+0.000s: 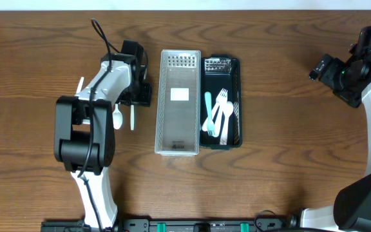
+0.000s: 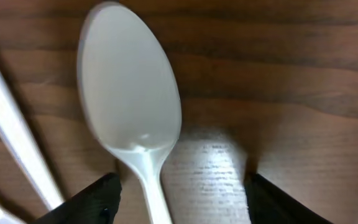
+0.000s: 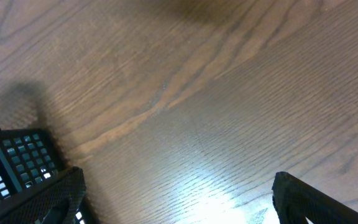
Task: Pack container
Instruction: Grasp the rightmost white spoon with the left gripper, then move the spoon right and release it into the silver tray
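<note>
My left gripper (image 1: 134, 96) is low over the table, left of the clear mesh container (image 1: 178, 103). It is open, and in the left wrist view (image 2: 182, 199) a white plastic spoon (image 2: 129, 112) lies on the wood between its fingers, closer to the left finger. That spoon (image 1: 117, 116) and a white utensil (image 1: 133, 117) lie next to it. The dark teal tray (image 1: 236, 71) right of the container holds several white and teal utensils (image 1: 216, 115). My right gripper (image 1: 319, 67) is open and empty at the far right; in its wrist view (image 3: 179, 199) only bare wood lies between the fingers.
Another white utensil handle (image 1: 80, 86) lies left of the left arm. A second white handle (image 2: 14, 130) crosses the left wrist view's left side. The tray's corner (image 3: 11, 162) shows at the lower left of the right wrist view.
</note>
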### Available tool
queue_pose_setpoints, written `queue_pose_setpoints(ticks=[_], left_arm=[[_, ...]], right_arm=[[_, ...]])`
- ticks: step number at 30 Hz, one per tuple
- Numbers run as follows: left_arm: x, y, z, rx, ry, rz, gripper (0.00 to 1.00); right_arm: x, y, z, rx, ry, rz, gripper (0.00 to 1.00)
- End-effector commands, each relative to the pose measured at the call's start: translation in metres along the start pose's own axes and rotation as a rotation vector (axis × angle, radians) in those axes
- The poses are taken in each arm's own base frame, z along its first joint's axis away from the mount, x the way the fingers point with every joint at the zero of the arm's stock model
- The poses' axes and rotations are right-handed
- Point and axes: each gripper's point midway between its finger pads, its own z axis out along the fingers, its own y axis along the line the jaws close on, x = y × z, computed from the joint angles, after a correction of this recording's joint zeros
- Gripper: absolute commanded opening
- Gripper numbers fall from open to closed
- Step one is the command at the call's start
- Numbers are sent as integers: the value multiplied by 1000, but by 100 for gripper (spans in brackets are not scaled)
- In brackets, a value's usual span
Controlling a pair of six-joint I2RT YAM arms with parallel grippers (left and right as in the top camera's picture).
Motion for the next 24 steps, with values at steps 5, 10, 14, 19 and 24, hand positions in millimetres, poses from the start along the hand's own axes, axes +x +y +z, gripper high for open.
queue_pose_setpoints(ticks=[5,10,14,19,24], left_arm=[[11,3,27,-16,85,-27,50],[15,3,23,-16,98,-27,26],[15,4,7,-16,85,-31,15],[3,4,-35,-11,-1,-33,6],[-8,-6,-98,3,-159,-22,6]], right_arm=[[6,-5,3,17,28,-1,99],[7,-6,3,19,32,0,99],[8,-6,3,20,34,0,99],[8,-6,3,20,35,0,99],[8,-6,3,20,35,0,99]])
